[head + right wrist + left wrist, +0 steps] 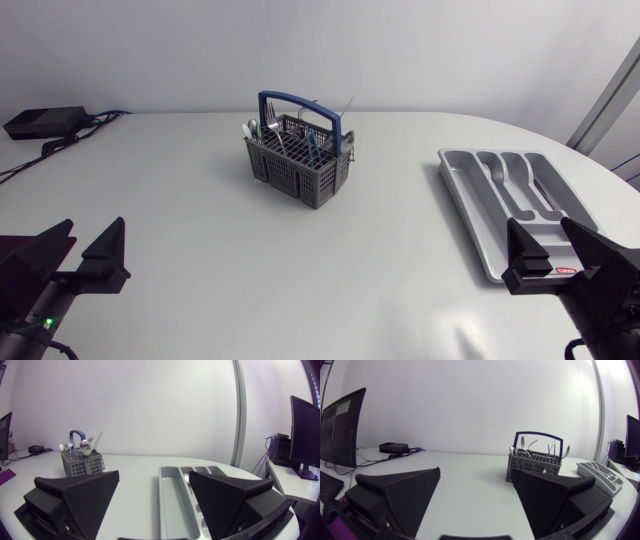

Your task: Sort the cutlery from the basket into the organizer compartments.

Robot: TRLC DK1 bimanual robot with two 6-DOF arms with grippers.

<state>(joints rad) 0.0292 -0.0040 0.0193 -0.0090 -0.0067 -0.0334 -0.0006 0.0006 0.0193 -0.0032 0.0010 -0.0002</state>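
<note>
A robotics lab or test room, staged for a kitchen chore. A grey cutlery basket (pixel 297 165) with a blue handle stands on a wide, white, round-edged table (pixel 200 260). Well to the basket's right lies a grey organizer tray (pixel 505 195). In front of the basket, at either side, two robot arms reach in: the left arm (pixel 30 305) and the right arm (pixel 605 295). Far to the basket's left, a small black electronics box (pixel 45 122) sits by the table's rear edge with cables (pixel 100 119) trailing from it.
</note>
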